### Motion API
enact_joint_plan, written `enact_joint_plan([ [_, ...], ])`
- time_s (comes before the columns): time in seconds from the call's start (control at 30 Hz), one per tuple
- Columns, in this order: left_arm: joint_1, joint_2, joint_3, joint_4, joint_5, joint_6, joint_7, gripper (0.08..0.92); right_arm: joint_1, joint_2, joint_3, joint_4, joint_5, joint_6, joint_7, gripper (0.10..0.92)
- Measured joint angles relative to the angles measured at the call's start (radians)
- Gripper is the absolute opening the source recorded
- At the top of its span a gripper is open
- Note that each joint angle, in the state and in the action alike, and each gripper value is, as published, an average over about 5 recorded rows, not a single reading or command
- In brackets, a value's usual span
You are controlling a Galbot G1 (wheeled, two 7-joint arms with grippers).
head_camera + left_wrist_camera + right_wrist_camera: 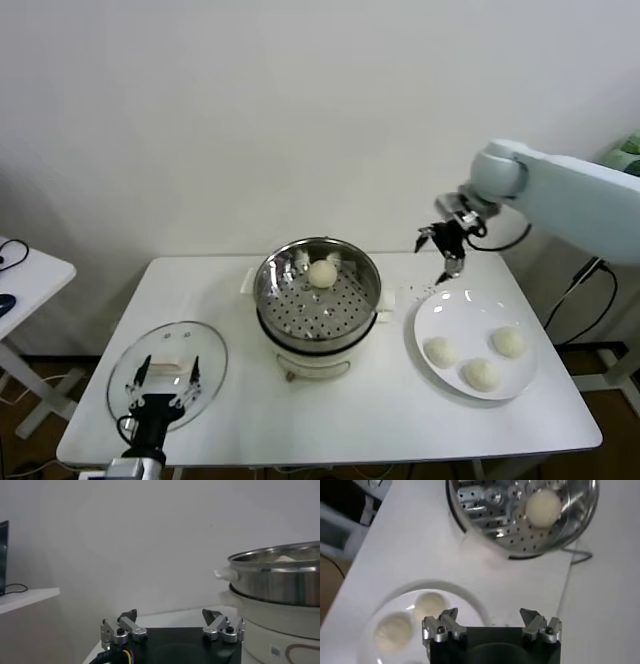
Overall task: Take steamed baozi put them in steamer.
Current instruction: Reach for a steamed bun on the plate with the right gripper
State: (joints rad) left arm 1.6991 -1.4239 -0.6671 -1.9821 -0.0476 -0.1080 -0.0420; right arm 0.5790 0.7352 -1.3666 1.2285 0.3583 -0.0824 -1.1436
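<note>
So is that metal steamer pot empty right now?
No. The steamer holds one baozi on its perforated floor; its glass lid lies off on the table.

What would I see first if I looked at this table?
First the shiny steamer in the middle of the table, with one baozi in the steamer at its far side. To the robot's right, a white plate holds three more baozi, and the open right gripper hangs empty above the plate's far edge. The open left gripper waits over a glass lid at the near left.
</note>
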Motion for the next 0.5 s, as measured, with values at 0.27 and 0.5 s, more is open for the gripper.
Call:
enact_joint_plan([
  [0.27,0.014,-0.012,-0.007,-0.002,-0.001,0.001,-0.001,0.823,-0.147,-0.049,0.063,-0.013,-0.019,-0.03,0.039,0.823],
  [0.5,0.023,-0.014,-0.011,-0.002,-0.008,0.001,-0.001,0.823,-0.251,-0.046,0.096,-0.035,-0.033,-0.043,0.06,0.823],
])
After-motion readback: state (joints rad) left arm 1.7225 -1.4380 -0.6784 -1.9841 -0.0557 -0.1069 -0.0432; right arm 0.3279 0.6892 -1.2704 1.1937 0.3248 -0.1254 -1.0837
